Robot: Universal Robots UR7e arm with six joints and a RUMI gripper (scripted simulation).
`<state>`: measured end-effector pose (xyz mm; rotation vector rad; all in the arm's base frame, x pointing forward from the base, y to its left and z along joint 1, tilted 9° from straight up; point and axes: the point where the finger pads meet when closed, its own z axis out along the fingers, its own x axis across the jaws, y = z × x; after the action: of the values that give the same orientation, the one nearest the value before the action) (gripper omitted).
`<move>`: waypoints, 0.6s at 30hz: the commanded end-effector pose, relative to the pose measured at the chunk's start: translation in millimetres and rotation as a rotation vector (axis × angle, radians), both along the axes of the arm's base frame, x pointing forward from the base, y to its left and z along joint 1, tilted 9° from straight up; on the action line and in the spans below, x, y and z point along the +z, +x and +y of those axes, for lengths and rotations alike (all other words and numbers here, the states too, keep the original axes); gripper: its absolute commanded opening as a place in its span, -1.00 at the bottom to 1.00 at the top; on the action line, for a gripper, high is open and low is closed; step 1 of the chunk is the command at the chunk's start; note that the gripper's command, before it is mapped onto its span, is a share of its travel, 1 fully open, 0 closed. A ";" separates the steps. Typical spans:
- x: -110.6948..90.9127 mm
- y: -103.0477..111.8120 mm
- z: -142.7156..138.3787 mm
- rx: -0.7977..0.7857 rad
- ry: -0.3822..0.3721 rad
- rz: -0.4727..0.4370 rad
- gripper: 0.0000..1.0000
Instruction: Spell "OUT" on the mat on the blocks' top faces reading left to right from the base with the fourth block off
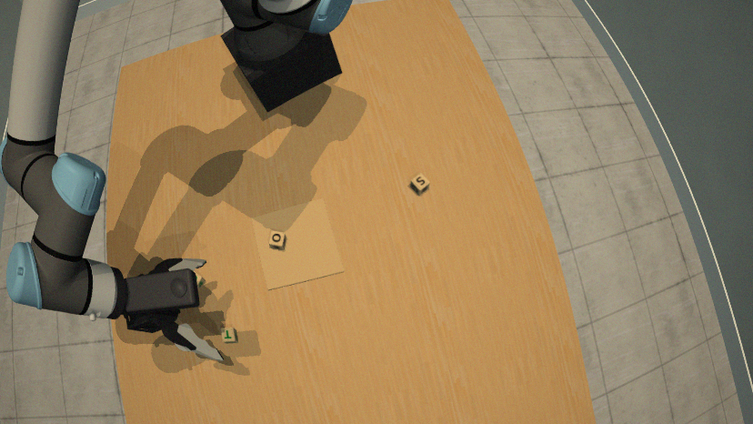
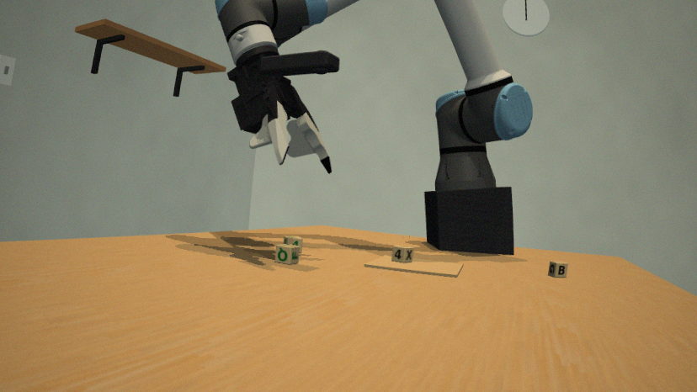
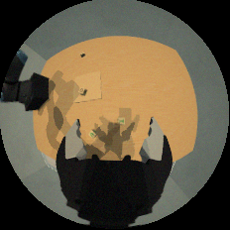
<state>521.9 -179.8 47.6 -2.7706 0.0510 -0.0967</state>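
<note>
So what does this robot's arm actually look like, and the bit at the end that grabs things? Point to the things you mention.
The arm is pale grey tubing with dark grey joints, black rings and rounded light-blue caps (image 1: 80, 181) (image 2: 516, 112). At its end, the gripper (image 1: 203, 310) (image 2: 305, 167) (image 3: 114, 119) has a chunky black body and two tapering fingers, black nearer the body, light grey further out. No cable shows.

Wall shelf w/ blk brackets, round clock

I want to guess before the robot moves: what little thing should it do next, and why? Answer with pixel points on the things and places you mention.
Probably lower the open gripper (image 1: 213, 310) (image 2: 305, 167) (image 3: 114, 119) toward the green T block (image 1: 229, 335) (image 3: 121, 121). It's off the mat (image 1: 306, 252) (image 2: 414, 268) (image 3: 94, 81), where only the O block (image 1: 276, 239) (image 2: 402, 254) (image 3: 82, 91) sits.
</note>
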 end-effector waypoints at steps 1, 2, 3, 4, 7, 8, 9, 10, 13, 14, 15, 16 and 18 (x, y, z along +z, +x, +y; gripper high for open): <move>0.2 16.2 -12.9 0.002 0.002 0.003 1.00; 0.2 17.2 -13.7 0.002 0.002 0.003 1.00; 0.2 17.7 -14.1 0.002 0.002 0.003 1.00; 0.2 17.9 -14.3 0.002 0.002 0.003 1.00; 0.2 17.9 -14.3 0.002 0.002 0.003 1.00; 0.2 17.9 -14.3 0.002 0.002 0.003 1.00; 0.2 17.9 -14.3 0.002 0.002 0.003 1.00; 0.2 17.9 -14.3 0.002 0.002 0.003 1.00; 0.2 17.9 -14.3 0.002 0.002 0.003 1.00; 0.2 17.9 -14.3 0.002 0.002 0.003 1.00; 0.2 17.9 -14.3 0.002 0.002 0.003 1.00; 0.2 17.9 -14.3 0.002 0.002 0.003 1.00; 0.2 17.9 -14.3 0.002 0.002 0.003 1.00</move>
<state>539.4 -193.9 47.1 -2.7682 0.0496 -0.0905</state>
